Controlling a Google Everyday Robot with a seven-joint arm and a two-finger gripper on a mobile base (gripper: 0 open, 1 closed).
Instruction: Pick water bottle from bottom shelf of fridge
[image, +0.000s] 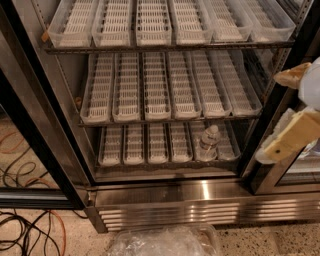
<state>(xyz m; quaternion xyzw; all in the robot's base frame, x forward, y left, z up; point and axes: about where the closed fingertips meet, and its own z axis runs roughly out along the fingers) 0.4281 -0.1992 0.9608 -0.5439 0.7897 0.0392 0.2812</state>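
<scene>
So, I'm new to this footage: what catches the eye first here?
A lone water bottle stands upright on the bottom shelf of the fridge, in the fifth tray lane from the left. The gripper sits at the picture's right edge, outside the shelves, above and right of the bottle.

The claw hangs at the far right edge of the view, holding nothing; its two tan fingers point left and stand well apart, one above the other; a white wrist housing sits just right of the claw, cut off by the edge.
</scene>
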